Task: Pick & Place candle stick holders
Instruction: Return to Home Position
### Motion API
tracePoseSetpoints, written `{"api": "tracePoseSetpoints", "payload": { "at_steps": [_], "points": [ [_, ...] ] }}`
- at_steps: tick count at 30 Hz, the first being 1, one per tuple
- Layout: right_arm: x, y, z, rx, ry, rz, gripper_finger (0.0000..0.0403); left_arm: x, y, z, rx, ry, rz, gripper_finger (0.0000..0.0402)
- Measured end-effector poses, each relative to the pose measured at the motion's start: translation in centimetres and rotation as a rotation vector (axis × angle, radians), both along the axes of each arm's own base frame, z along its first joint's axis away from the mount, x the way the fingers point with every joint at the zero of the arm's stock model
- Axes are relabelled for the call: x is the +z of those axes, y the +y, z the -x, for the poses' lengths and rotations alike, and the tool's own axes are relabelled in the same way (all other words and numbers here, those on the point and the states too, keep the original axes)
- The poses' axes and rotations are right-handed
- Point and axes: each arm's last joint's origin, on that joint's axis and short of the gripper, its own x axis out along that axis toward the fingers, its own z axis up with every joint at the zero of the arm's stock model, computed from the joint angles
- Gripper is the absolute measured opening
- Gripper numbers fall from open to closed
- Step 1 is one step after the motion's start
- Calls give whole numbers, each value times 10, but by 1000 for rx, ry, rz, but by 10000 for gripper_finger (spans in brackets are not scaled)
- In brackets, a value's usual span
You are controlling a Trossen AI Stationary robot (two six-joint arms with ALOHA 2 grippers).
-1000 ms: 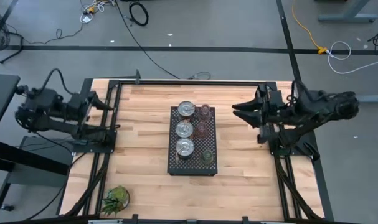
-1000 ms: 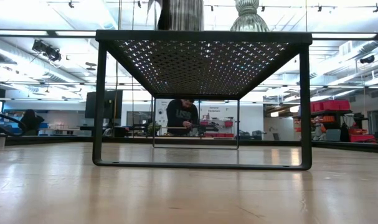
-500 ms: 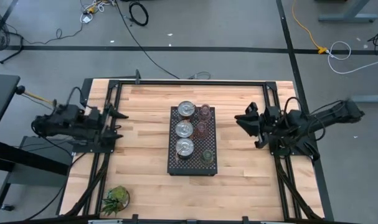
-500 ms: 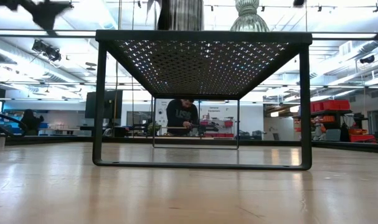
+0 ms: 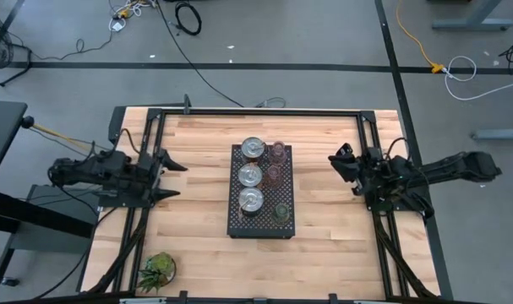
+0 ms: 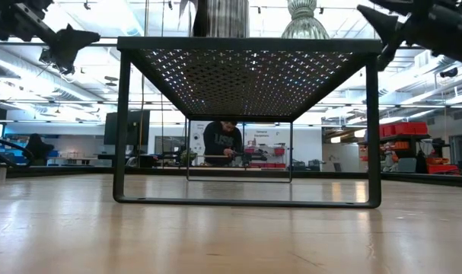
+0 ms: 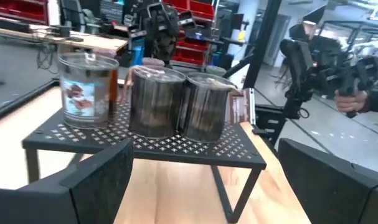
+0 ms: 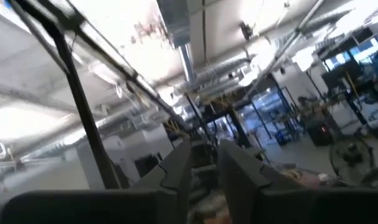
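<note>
Much of the surface (image 5: 197, 253) is left bare around the tray (image 5: 262, 228), set at its middle, so clear paths home are left for both arms. The left gripper (image 5: 181, 181), spread wide and empty, is held at the left edge; the right gripper (image 5: 334, 159), nearly closed on nothing, at the right edge. All six holders (image 5: 251, 175) are lined up on the tray, silver row beside glass row, so placing is judged finished.

Open-plan robotics lab: exposed ceiling ducts (image 8: 187, 59), red parts bins (image 6: 404, 129), floor cables (image 5: 187, 15), person (image 6: 223, 141) at bench.
</note>
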Motion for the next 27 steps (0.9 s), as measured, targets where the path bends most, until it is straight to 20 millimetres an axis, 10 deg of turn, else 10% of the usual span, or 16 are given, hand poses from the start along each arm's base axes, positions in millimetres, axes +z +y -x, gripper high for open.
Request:
{"api": "tracePoseSetpoints", "payload": {
  "at_steps": [13,27],
  "points": [
    [-20,-1,-10,58,222,-69,84,-53,-5,-25,-69,-13,122,399],
    [-29,6,-12,319,327,-131,84,-60,-4,-26,-15,24,39,399]
  ]
}}
